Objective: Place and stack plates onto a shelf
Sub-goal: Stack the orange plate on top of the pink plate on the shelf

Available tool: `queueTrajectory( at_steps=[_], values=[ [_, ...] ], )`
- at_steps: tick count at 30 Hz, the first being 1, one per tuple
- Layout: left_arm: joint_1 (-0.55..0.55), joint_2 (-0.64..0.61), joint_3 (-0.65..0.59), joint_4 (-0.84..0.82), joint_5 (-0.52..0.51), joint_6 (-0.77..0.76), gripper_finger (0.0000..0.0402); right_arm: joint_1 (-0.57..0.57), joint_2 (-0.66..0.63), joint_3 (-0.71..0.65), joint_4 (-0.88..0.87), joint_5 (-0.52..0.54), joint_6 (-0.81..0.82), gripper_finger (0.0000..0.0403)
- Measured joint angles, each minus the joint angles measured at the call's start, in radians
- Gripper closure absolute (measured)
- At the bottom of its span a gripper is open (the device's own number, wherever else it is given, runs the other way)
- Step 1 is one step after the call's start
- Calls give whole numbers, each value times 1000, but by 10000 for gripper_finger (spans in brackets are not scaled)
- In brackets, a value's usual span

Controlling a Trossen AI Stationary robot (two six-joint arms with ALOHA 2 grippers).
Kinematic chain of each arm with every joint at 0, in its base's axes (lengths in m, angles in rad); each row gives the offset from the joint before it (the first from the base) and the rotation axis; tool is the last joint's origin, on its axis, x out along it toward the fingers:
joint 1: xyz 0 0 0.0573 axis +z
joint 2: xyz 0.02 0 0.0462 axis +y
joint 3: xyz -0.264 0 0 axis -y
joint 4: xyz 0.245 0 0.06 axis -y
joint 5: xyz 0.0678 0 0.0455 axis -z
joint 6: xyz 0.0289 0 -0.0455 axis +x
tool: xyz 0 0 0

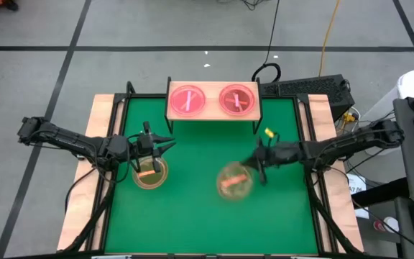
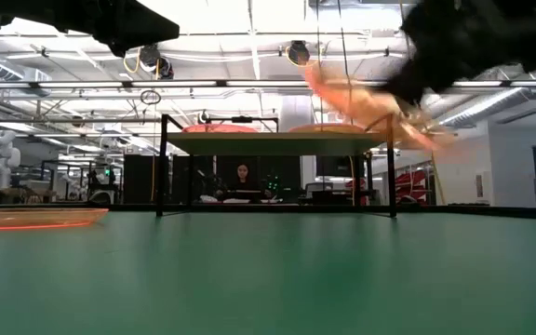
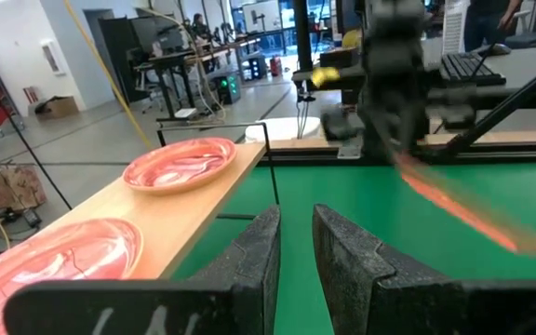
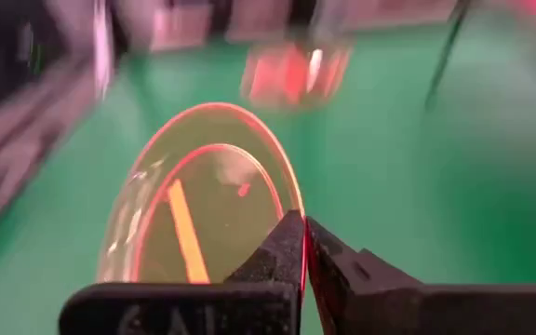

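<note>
- Right wrist view shows the right gripper (image 4: 303, 244) with its jaws pinching the rim of an amber plate (image 4: 203, 209), which fans out ahead of them with its orange bar running lengthwise away from the jaws.
- Seen from above, that held plate (image 1: 234, 181) hangs off the tabletop (image 1: 192, 223), tilted, on the near side of the shelf's right half.
- My read: the carry must go up and toward the shelf, where two pink plates (image 1: 187, 100) lie side by side; the right one (image 1: 237, 99) is nearer.
- Left gripper (image 1: 152, 150) hovers over a second amber plate (image 1: 151, 175) flat on the tabletop, its jaws narrowly apart and empty.
</note>
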Motion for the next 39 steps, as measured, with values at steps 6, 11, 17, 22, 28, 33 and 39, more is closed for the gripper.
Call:
queueTrajectory(
  at_steps=[6, 11, 17, 22, 28, 33, 39],
  values=[
    [0, 0, 0, 5, 0, 5, 328, -150, 0, 42, 414, 209, -139, 403],
    [4, 0, 0, 13, 0, 12, 328, -289, 54, 120, 559, 256, -141, 403],
    [24, 0, 0, 14, 0, 15, 328, -427, 237, 365, 381, 181, -139, 403],
    [32, 0, 0, 14, 0, 1, 328, -520, 441, 608, 219, 65, -119, 403],
    [32, 0, 0, 19, 0, -16, 328, -583, 643, 809, 161, -9, -107, 403],
    [32, 0, 0, 18, 0, -15, 328, -605, 743, 859, 154, -31, -53, 403],
    [32, 0, 0, 17, 0, -4, 328, -618, 797, 862, 174, -29, -47, 403]
  ],
)
